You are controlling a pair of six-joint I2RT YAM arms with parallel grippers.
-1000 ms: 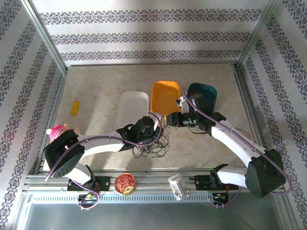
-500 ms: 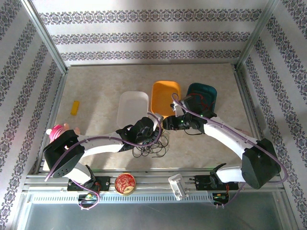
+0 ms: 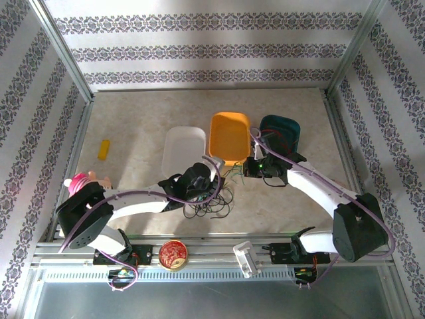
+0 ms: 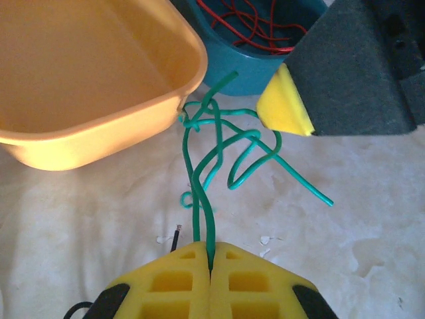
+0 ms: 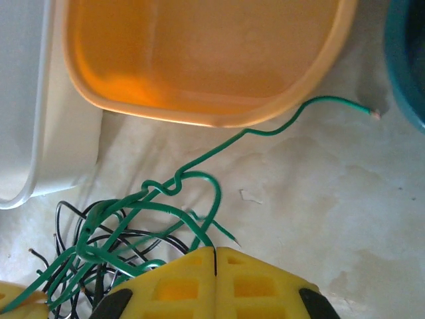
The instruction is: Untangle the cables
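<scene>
The green cables (image 3: pixel 234 175) are now drawn out into a looser spread between the two grippers. Half a second ago they were bunched where the fingertips nearly met. The right gripper (image 5: pixel 214 256) has pulled back toward 3 o'clock since then, and its jaws, partly apart a second ago, have come together on a green strand. The left gripper (image 4: pixel 210 256) has kept its place, its jaws pressed tight on two green strands that enter at the seam.

In the top view the green strands lie at 3 o'clock of the left gripper and at 9 o'clock of the right one, knotted and looped midway above the table (image 3: pixel 133 119). The black cables (image 3: pixel 207 207) lie in a tangle at 6 o'clock of the left gripper. The orange bin (image 3: pixel 229 136) sits at 12 o'clock of the green strands, its near rim just beside them. The white bin (image 3: pixel 184 149) is at 10 o'clock, and the teal bin (image 3: pixel 291 126) at 2 o'clock holds the red cables (image 4: pixel 255 23).
</scene>
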